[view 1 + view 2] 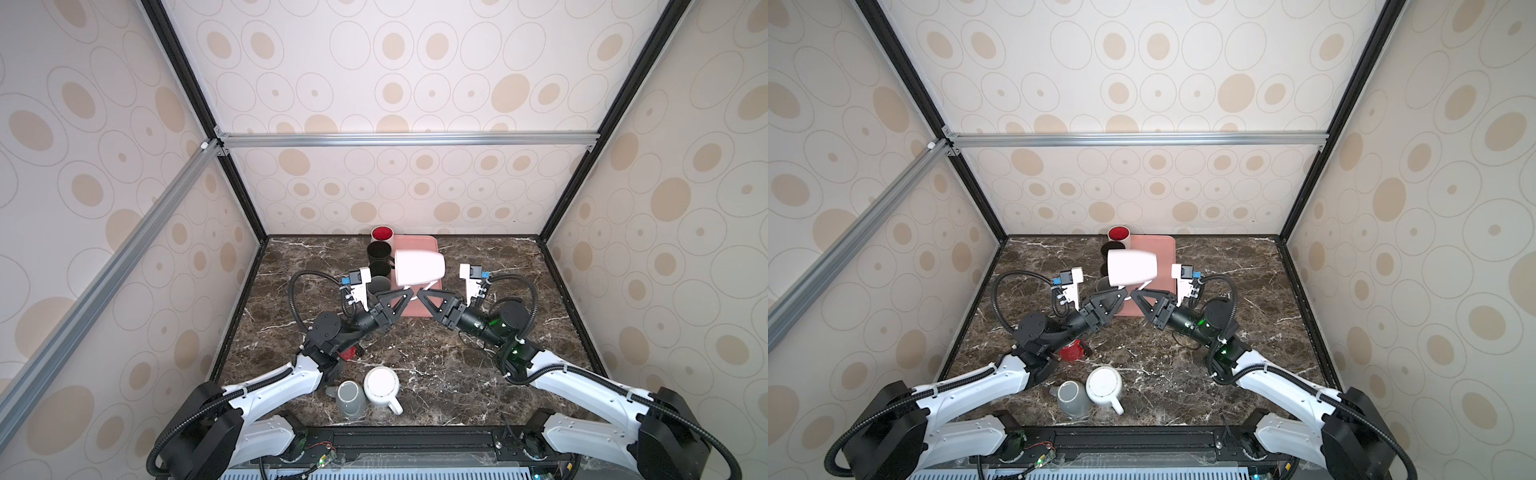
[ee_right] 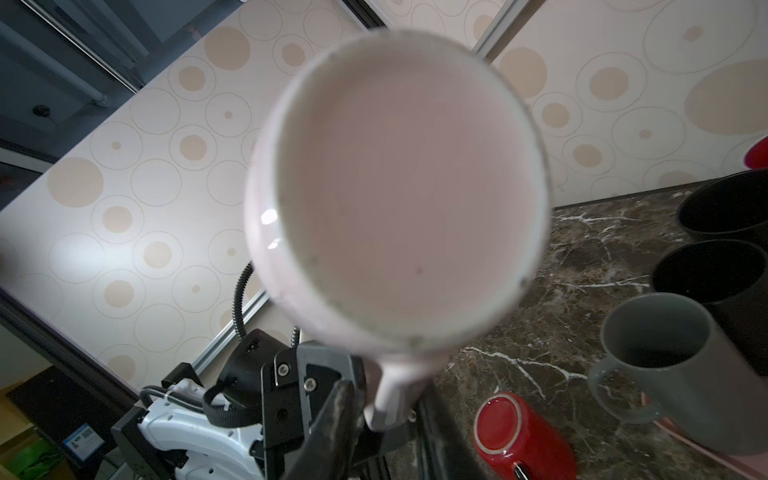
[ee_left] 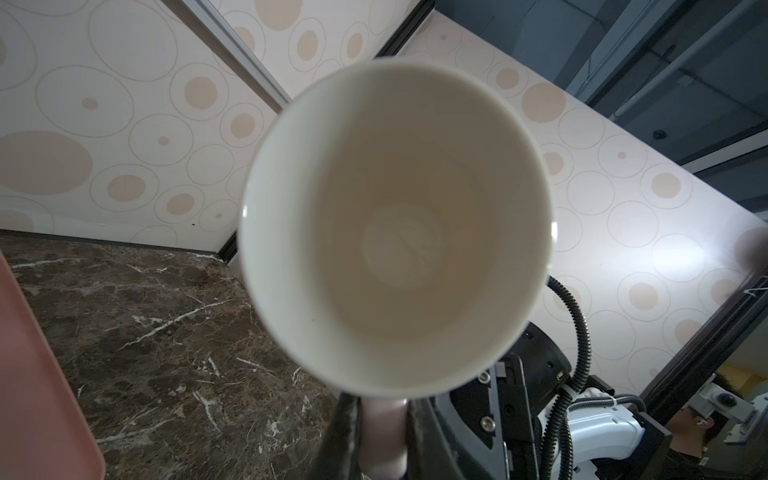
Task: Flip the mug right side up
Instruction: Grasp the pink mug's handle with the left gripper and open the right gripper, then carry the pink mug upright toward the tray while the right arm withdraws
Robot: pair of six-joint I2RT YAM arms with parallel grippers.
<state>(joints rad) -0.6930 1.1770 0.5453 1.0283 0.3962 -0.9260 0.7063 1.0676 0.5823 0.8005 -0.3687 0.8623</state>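
From both top views: pink mug (image 1: 419,268) in the air above the pink tray (image 1: 415,242), on its side, mouth toward the left arm, with left gripper (image 1: 406,296) and right gripper (image 1: 424,297) meeting just beneath it.

From the left wrist: looking straight into the open mouth; fingers (image 3: 345,432) pinching the handle (image 3: 382,436).

From the right wrist: facing the flat base; fingers (image 2: 336,415) on either side of the handle, contact impossible to judge.

Roughly half turned, judging by the tilt. Left to do: bring the mouth upward, set down upright.
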